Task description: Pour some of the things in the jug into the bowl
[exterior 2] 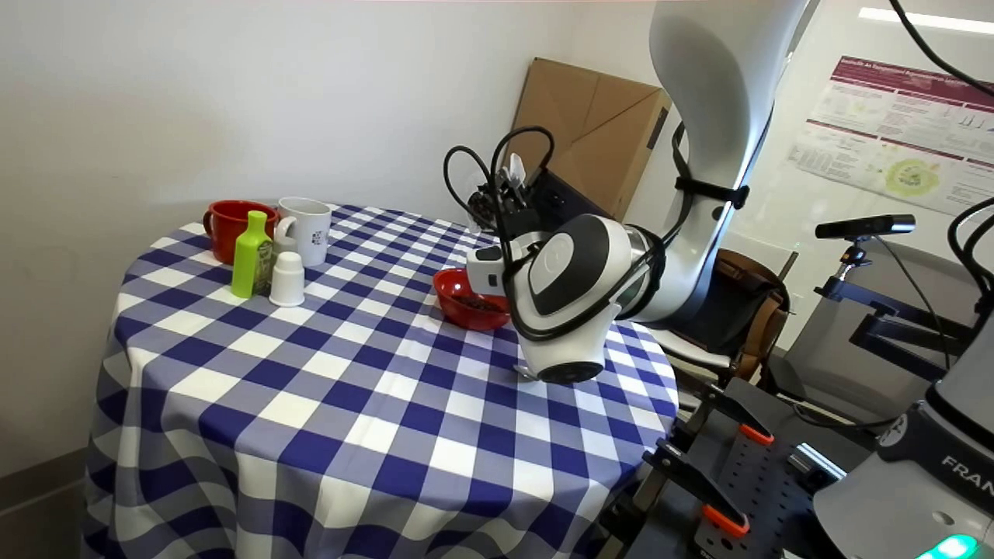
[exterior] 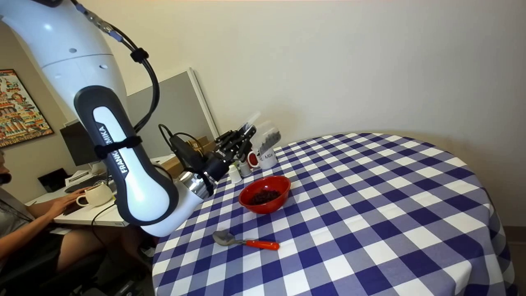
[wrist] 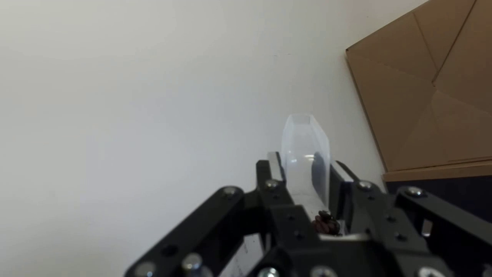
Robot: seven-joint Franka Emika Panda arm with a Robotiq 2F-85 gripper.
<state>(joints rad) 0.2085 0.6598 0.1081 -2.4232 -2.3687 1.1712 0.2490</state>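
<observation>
At mid-frame in an exterior view: small clear see-through jug, glass or plastic, dark pieces inside, tilted, held aloft by its handle in a black two-fingered gripper narrowed onto it. Lower in frame: round shallow glossy red bowl, more dark pieces within; then orange-red-handled metal spoon. Step, by judgement: pouring, perhaps partly done; next move calls for tipping the mouth over the bowl, or levelling if enough.
</observation>
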